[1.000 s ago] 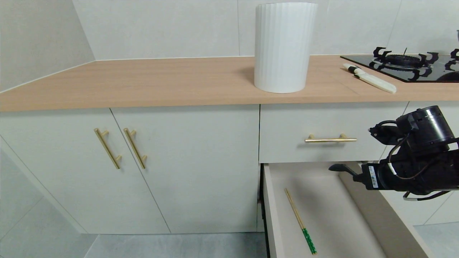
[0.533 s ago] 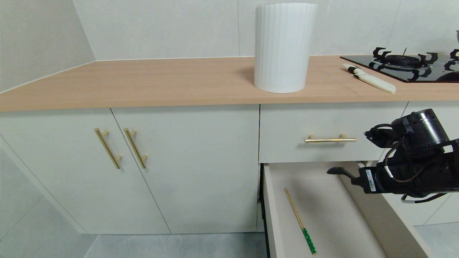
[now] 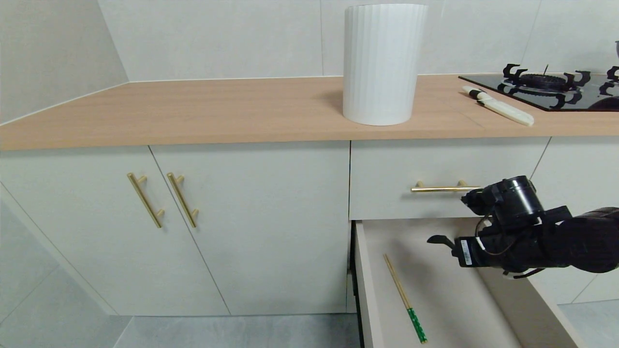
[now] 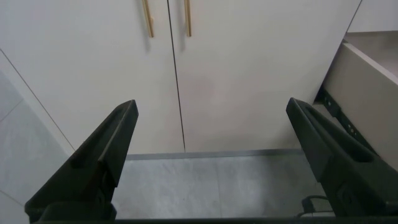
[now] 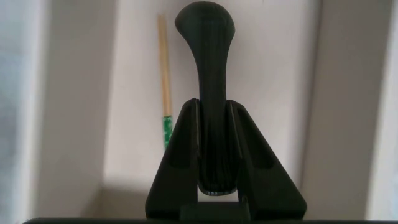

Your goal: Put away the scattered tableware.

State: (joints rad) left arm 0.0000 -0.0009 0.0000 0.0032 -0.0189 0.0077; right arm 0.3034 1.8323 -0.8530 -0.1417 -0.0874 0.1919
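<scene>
Chopsticks [image 3: 404, 299] lie inside the open drawer [image 3: 366, 270], so that part looks done; the knife [image 3: 498, 110] on the counter [image 3: 217, 108] seems left to store. The right gripper [image 3: 437, 239] hangs over the drawer, jaws closed on a black spoon; the left gripper [image 4: 211, 109] stands open, empty.

Chopsticks [image 3: 405, 298] in open drawer [image 3: 364, 290]

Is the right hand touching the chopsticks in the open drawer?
Apart. The head view shows bare floor of the drawer between the right hand and the chopsticks.
</scene>
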